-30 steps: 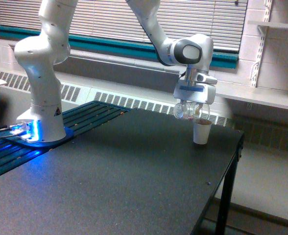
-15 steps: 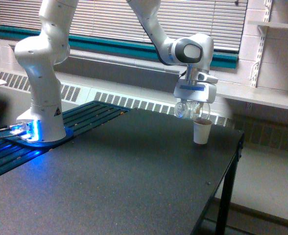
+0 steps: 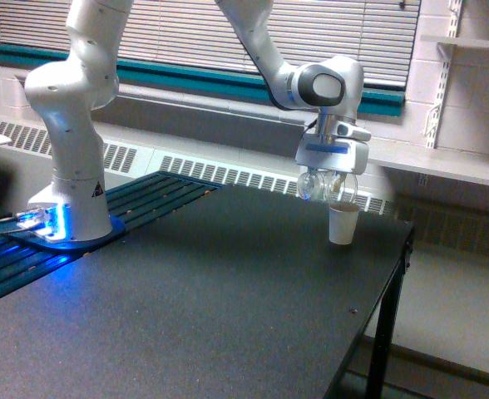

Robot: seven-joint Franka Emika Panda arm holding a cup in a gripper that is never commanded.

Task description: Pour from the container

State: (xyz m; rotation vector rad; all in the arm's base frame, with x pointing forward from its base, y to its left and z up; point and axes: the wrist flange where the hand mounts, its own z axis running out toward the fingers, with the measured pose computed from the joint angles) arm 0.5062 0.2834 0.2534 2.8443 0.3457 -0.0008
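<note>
The Panda's gripper [image 3: 326,184] clamps its fingers on the clear plastic cup [image 3: 316,186], which hangs tipped well over on its side just above the white paper cup [image 3: 343,224]. The mouth of the clear cup points toward the paper cup's open top, so anything sliding out would drop straight in. Whether any brownish bits remain inside is too small to tell. The paper cup stands upright near the far corner of the black table [image 3: 228,316], close under the spout.

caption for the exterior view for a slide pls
Robot arm's gripper tips a clear plastic cup over a white paper cup near the far corner of a black table.
</note>
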